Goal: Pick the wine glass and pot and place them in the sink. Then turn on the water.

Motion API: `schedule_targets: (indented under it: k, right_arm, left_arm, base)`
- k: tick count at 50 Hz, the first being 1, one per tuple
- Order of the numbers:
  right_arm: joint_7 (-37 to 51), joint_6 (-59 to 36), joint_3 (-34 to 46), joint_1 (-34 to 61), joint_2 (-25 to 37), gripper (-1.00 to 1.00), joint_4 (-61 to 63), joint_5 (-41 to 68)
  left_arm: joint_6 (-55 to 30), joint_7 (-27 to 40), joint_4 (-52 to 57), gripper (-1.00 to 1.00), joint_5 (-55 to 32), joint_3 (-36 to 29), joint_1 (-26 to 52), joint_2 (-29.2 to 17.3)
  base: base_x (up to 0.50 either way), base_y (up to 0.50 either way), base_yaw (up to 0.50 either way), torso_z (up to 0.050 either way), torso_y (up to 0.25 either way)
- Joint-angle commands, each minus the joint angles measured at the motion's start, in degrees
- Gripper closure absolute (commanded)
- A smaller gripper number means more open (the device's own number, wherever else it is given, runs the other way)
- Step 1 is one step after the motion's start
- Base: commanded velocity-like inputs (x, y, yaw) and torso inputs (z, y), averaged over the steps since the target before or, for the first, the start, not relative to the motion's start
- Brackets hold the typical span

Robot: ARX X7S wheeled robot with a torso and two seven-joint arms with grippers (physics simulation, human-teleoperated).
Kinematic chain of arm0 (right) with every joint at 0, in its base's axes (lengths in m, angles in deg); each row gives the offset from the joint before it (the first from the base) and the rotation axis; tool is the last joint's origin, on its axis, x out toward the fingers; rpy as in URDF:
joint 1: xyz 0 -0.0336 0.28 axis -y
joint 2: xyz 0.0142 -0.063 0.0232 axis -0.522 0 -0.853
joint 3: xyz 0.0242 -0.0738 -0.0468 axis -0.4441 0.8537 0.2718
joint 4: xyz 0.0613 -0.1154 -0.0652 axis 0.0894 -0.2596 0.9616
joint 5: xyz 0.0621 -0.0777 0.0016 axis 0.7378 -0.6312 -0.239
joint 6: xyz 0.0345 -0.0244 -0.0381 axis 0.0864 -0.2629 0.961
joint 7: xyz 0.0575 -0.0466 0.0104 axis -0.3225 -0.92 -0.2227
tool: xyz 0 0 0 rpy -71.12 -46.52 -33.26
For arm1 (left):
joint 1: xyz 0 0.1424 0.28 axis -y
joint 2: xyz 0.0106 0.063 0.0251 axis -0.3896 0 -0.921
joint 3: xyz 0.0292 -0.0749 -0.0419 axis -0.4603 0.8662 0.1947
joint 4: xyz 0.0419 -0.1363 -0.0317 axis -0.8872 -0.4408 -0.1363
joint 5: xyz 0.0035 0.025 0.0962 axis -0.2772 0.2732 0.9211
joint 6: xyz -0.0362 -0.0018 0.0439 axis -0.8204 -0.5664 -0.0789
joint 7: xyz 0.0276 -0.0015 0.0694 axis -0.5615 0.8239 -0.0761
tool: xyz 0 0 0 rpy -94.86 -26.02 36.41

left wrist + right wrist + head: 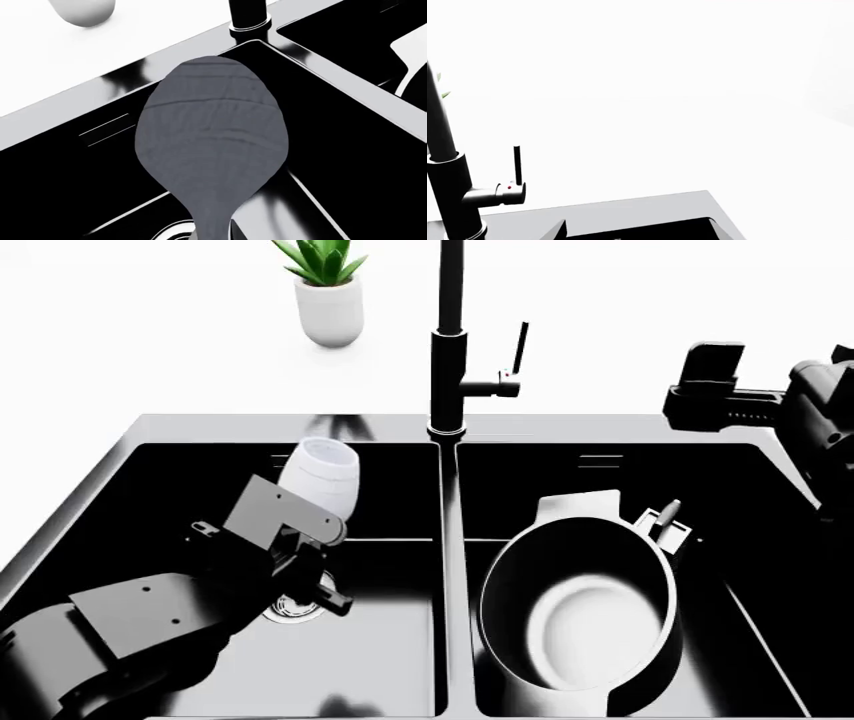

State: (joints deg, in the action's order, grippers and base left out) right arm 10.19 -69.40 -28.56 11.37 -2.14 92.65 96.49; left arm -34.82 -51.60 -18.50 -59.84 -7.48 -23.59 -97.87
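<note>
The wine glass (322, 476), pale and barrel-shaped, hangs tilted over the left basin of the black sink (267, 427). My left gripper (318, 532) is shut on its stem, which the gripper hides. In the left wrist view the glass's bowl (212, 145) fills the middle, and the left gripper (213, 233) pinches it at the bottom edge. The black pot (581, 625) sits in the right basin, its pale inner base showing. My right gripper (690, 390) hovers open and holding nothing, above the sink's back right corner. The right wrist view shows the sink rim (627, 212).
The black faucet (450, 350) rises from the rim behind the divider, with its lever (519, 348) upright; both also show as faucet (447, 170) and lever (517, 165). A white plant pot (330, 310) stands on the counter behind. A steel drain (286, 611) lies under the left gripper.
</note>
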Motion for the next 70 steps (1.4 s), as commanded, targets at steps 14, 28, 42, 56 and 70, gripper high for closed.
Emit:
schedule_targets:
  k: [14,28,42,56,70]
  right_arm:
    - [-0.03,-0.56,0.45,0.13,-0.03,-1.0,0.11,-0.2]
    - [-0.78,-1.02,1.31,0.27,-1.12,-1.0,-0.73,-1.08]
    - [-1.51,-0.54,1.2,-0.32,-0.9,-1.0,-1.11,-1.58]
    - [-2.24,-0.14,1.27,-0.83,-1.06,-1.0,-1.64,-2.14]
    - [-2.87,0.58,1.15,-1.83,-0.82,-1.0,-1.88,-2.69]
  left_arm:
    - [0.55,0.03,-0.88,1.0,1.06,0.22,0.65,0.37]
    - [-1.87,-6.46,-15.57,1.0,5.7,-6.84,7.47,6.2]
    - [-4.38,-10.19,-23.39,1.0,8.51,-12.56,10.75,9.83]
    - [-6.57,-12.48,-27.94,1.0,10.38,-16.79,12.77,12.08]
    - [-7.91,-14.97,-32.8,1.0,12.27,-20.65,14.92,14.42]
  base:
    - [0.0,0.0,0.0,0.001,0.001]
    - [0.0,0.0,0.0,0.0,0.001]
    - [0.0,0.0,0.0,0.0,0.001]
    - [0.0,0.0,0.0,0.001,0.001]
    - [0.0,0.0,0.0,0.0,0.001]
